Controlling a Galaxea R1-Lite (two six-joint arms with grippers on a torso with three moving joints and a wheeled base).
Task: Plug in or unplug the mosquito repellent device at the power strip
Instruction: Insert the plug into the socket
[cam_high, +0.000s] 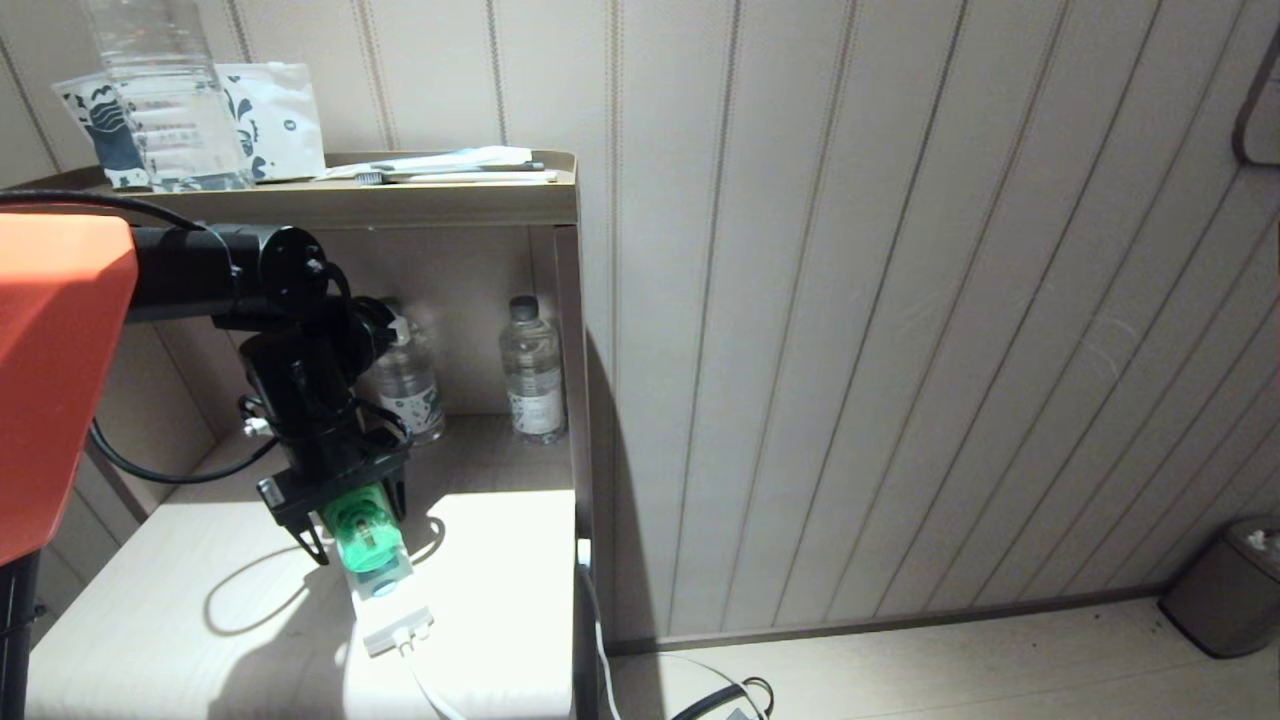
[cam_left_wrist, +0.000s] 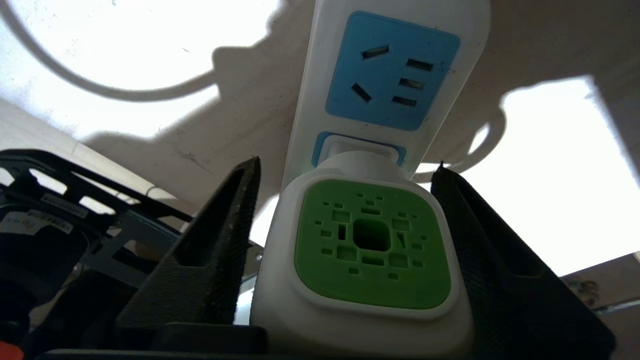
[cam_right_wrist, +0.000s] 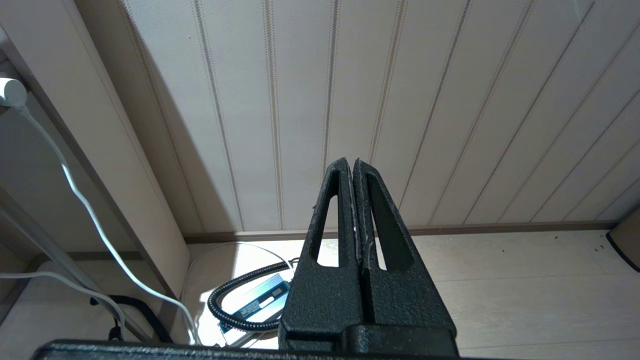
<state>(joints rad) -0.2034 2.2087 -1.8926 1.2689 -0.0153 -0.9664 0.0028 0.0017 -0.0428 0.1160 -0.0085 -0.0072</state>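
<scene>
Left edge of the head view: orange body panel (cam_high: 55, 370), with the black left arm reaching out from it over the lower shelf of a bedside unit.

Left gripper (cam_high: 355, 520) points down at the desk (cam_high: 130, 610), a pale wood surface in hard light. In the left wrist view its fingers (cam_left_wrist: 210, 250) stand on either side of the mosquito repellent device (cam_left_wrist: 370, 255), spread a little wider than the device's white head. A gap shows on one side; on the other side the finger lies close against the casing, and contact cannot be told. No firm grip reads from either view.

The device sits plugged into the power strip (cam_left_wrist: 395, 75), green vented face toward the wrist camera, its white neck seated in a blue socket panel. The next blue panel along the strip is free. In the head view the translucent green bottle shows between the fingers, with the strip running toward the near desk edge and its white cord (cam_high: 430, 690) leaving the end.

Behind, at the shelf's back wall: two clear water bottles (cam_high: 531, 370), upright. Upper shelf (cam_high: 450, 200): another clear bottle, printed sachets, a toothbrush.

Right of the unit: panelled wall, then floor, then a small bin (cam_high: 1225, 590) in the far corner.

Right gripper (cam_right_wrist: 356, 165), seen only in its own wrist view, hangs over the floor with fingers pressed together, holding nothing.
</scene>
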